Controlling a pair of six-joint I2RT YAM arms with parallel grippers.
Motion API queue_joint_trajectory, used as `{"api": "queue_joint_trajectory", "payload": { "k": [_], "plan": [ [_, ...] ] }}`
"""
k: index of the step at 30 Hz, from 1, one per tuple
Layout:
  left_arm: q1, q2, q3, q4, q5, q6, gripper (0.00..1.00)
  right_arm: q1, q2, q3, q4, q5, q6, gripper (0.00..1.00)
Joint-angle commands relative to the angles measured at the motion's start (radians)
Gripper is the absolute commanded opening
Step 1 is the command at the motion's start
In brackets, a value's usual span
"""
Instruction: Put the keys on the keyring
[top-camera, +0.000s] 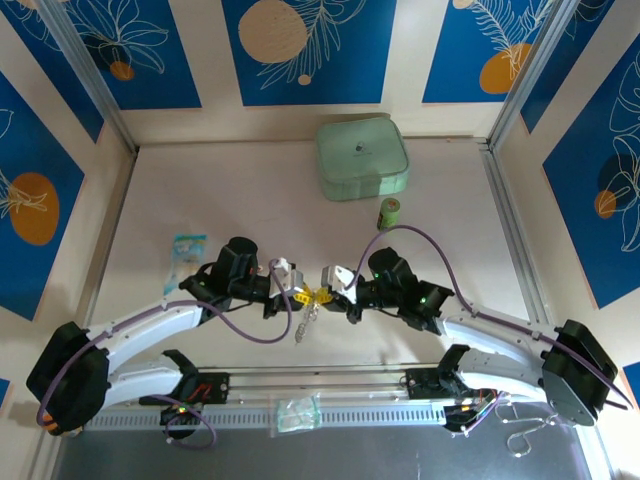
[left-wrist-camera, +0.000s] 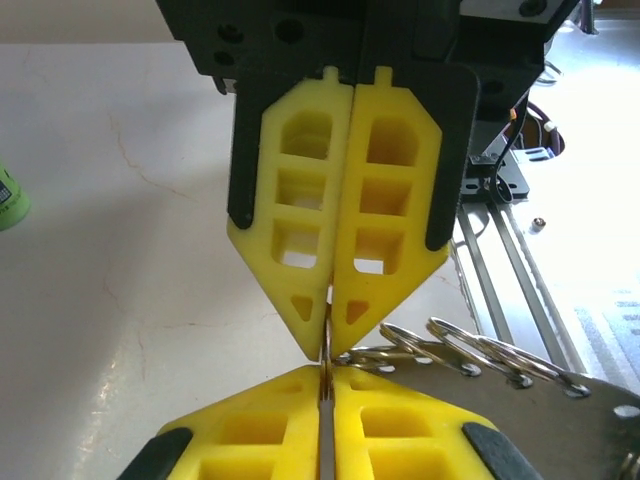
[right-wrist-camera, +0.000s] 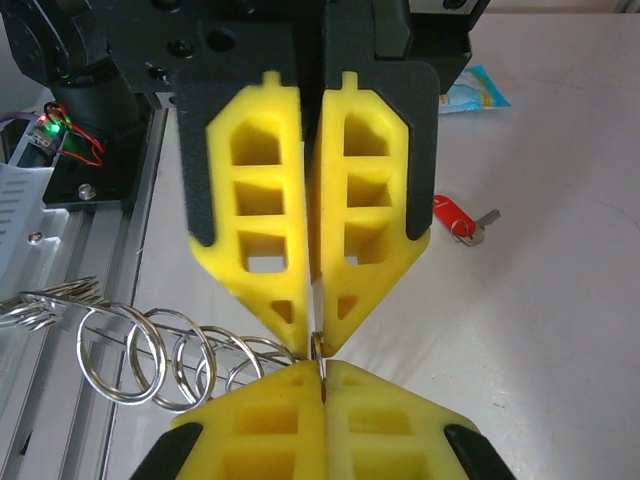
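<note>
L fingers (left-wrist-camera: 262, 422) + R fingers (right-wrist-camera: 262, 420) meet tip to tip, both clamped on keyring (left-wrist-camera: 470, 358) edge, links trailing off sideways; red key (right-wrist-camera: 452, 214) loose on surface (right-wrist-camera: 560, 330).

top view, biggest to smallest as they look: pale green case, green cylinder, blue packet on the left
1. pale green case, clearly the largest
2. blue packet
3. green cylinder, much smaller than the packet
</note>
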Motion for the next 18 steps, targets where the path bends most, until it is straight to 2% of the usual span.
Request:
{"api": "queue_joint_trajectory", "payload": {
  "k": [1, 2, 3, 5, 7, 12, 18],
  "plan": [
    [-0.004, -0.001, 0.002, 0.071, 0.042, -0.004, 0.01, 0.021, 0.012, 0.045, 0.062, -0.036, -0.018, 0.00],
    [-0.005, -0.006, 0.001, 0.071, 0.035, -0.001, 0.00, 0.021, 0.012, 0.046, 0.048, -0.026, -0.021, 0.00],
    [-0.003, -0.010, 0.000, 0.072, 0.023, 0.003, 0.00, 0.021, 0.010, 0.047, 0.027, -0.004, -0.024, 0.05],
    [-0.005, -0.023, -0.006, 0.071, -0.006, 0.013, 0.00, 0.021, -0.005, 0.052, -0.036, 0.056, -0.037, 0.27],
    [-0.008, -0.044, -0.014, 0.071, -0.043, 0.032, 0.00, 0.021, -0.027, 0.054, -0.114, 0.134, -0.053, 0.34],
    [-0.026, -0.094, -0.011, 0.034, -0.152, 0.100, 0.00, 0.021, -0.121, 0.079, -0.322, 0.245, -0.062, 0.37],
    [-0.044, -0.146, 0.005, -0.058, -0.259, 0.203, 0.00, 0.022, -0.192, 0.088, -0.382, 0.270, -0.053, 0.34]
  ]
}}
